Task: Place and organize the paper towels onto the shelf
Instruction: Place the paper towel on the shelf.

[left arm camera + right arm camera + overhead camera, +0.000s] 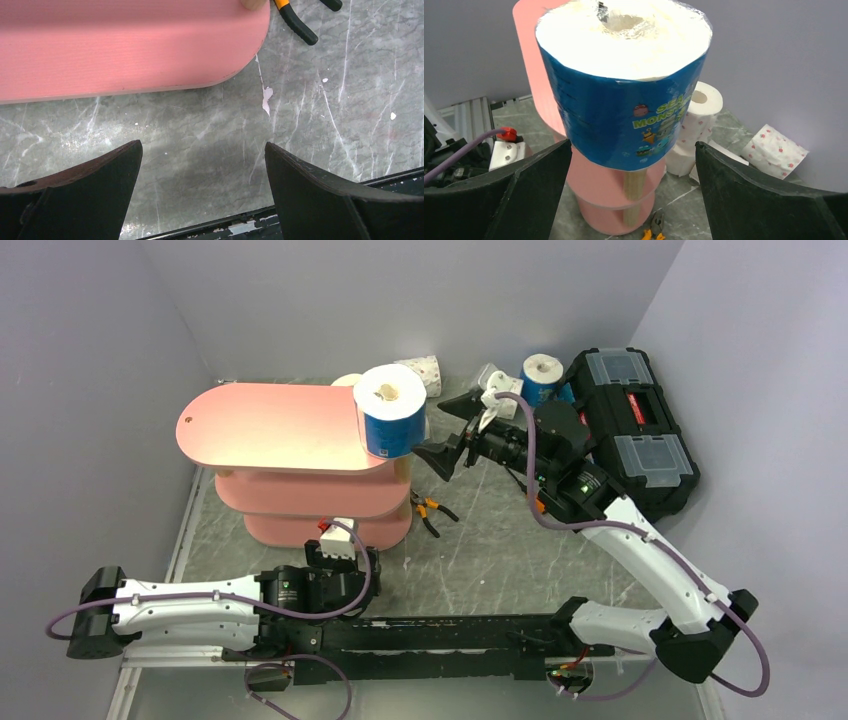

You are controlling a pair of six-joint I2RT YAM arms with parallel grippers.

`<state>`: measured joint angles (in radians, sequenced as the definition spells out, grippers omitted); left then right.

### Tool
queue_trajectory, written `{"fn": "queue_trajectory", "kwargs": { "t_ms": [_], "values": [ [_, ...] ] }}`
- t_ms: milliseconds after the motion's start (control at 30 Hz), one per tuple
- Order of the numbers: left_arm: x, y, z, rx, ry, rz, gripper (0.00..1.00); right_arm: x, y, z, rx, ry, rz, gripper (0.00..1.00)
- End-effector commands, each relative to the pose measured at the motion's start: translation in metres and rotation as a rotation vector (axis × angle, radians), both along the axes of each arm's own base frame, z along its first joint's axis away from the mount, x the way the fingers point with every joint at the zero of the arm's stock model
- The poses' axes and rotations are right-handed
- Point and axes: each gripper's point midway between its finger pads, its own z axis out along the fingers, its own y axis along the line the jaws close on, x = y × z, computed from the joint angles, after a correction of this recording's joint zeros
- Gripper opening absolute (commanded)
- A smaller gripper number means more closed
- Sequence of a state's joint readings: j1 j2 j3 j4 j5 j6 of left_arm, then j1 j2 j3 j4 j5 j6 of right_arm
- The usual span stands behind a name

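Observation:
The pink three-tier shelf stands at the back left. A blue-wrapped paper towel roll stands upright on the right end of its top board, slightly over the edge. My right gripper is open just right of this roll, and its fingers are apart from it. In the right wrist view the roll fills the space ahead of the open right gripper. My left gripper is open and empty, low over the table in front of the shelf's bottom board.
More rolls sit at the back: a blue one, a speckled one and white ones. A black toolbox stands at the right. Orange-handled pliers lie beside the shelf's right end.

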<state>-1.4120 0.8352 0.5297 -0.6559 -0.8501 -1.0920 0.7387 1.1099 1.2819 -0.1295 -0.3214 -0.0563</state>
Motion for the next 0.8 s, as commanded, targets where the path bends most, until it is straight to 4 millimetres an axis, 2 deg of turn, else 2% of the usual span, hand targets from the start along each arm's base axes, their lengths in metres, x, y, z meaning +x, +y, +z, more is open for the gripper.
{"fn": "queue_trajectory", "kwargs": {
  "t_ms": [0,167,367,767],
  "values": [
    [0.000,-0.006,0.007,-0.013,-0.007,-0.012,0.99,0.000,0.002,0.020,0.058,-0.054,0.067,0.96],
    [0.000,-0.005,0.007,-0.014,-0.008,-0.007,0.99,-0.001,0.002,0.024,0.104,-0.021,0.158,0.97],
    [0.000,-0.005,0.006,-0.008,-0.007,-0.003,0.99,-0.002,0.011,0.020,0.105,0.006,0.224,0.97],
    [0.001,-0.009,0.005,0.016,-0.005,-0.008,0.99,0.014,0.025,0.016,0.116,0.041,0.239,0.96]
  ]
}}
